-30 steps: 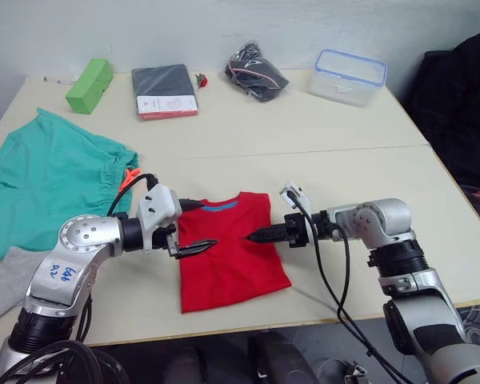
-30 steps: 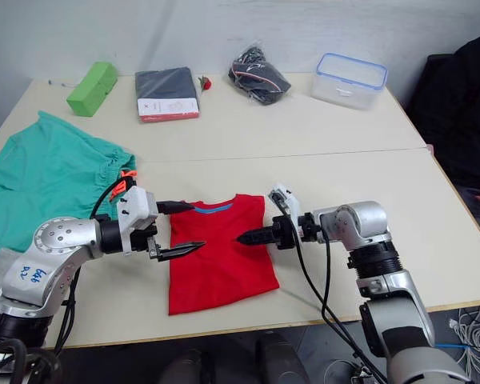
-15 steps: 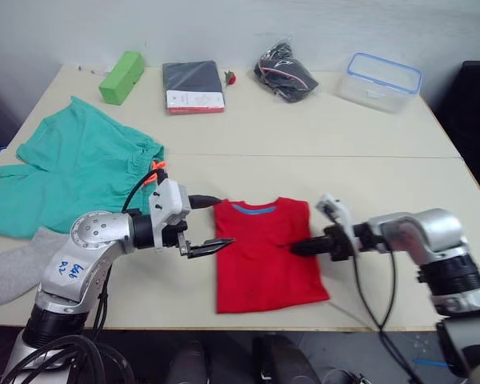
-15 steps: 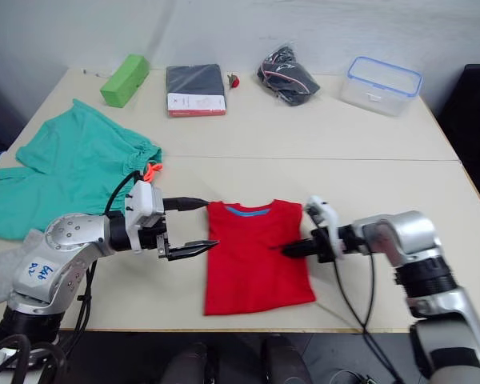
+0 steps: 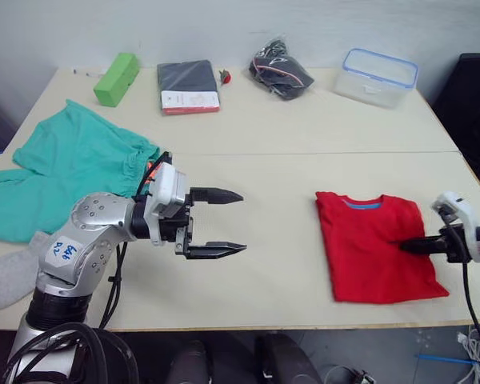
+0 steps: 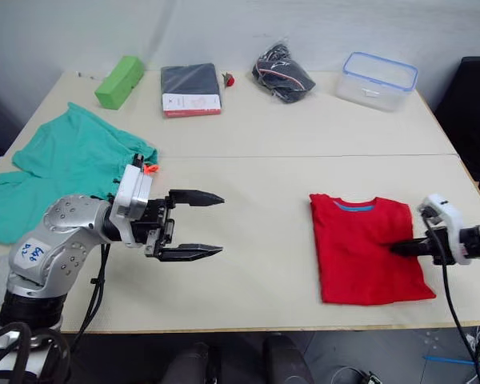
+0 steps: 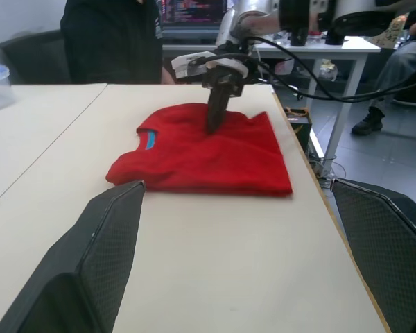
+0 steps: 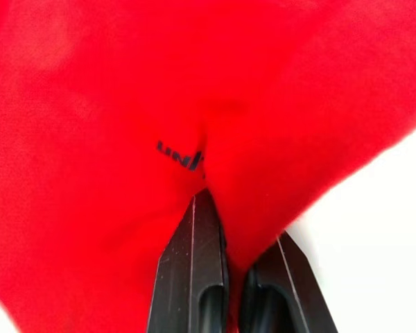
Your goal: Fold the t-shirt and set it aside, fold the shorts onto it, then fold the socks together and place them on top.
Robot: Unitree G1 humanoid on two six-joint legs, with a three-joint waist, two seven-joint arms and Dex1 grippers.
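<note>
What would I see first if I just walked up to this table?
The bright red folded t-shirt jumps out, lying near the table's front edge on the robot's right, with the right gripper pinching its cloth. Next, the left gripper hangs wide open over bare tabletop in the middle. The big teal-green shorts lie spread out on the robot's far left.

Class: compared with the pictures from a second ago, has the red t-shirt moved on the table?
Yes. The t-shirt, pinched by the right gripper, has slid toward the robot's right, away from the shorts.
</note>
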